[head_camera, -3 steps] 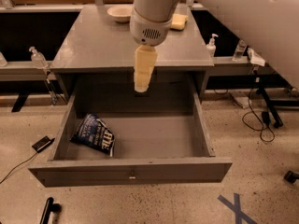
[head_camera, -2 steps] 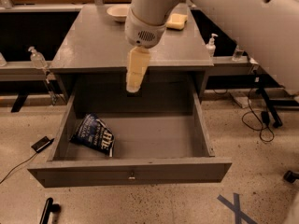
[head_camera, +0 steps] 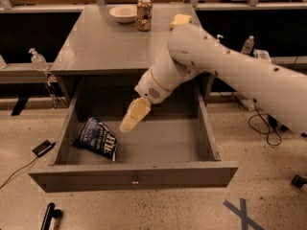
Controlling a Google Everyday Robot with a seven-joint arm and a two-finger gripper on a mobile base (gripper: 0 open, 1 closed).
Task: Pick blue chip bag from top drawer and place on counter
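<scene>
The top drawer [head_camera: 192, 175] stands open, holding one blue chip bag [head_camera: 96, 138] at its left. The gripper [head_camera: 126, 126] hangs just beside the bag, inside the drawer — open or clenched, I cannot tell. The counter [head_camera: 100, 44] holds one bowl [head_camera: 123, 13] and one can [head_camera: 144, 14].

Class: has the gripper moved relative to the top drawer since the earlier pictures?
Yes. The gripper has come down from the front edge of the counter into the top drawer, leftward toward the blue chip bag.

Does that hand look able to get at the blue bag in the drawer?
Probably yes: the top drawer stands open, the hand hangs close beside the blue chip bag, with nothing between them.
</scene>
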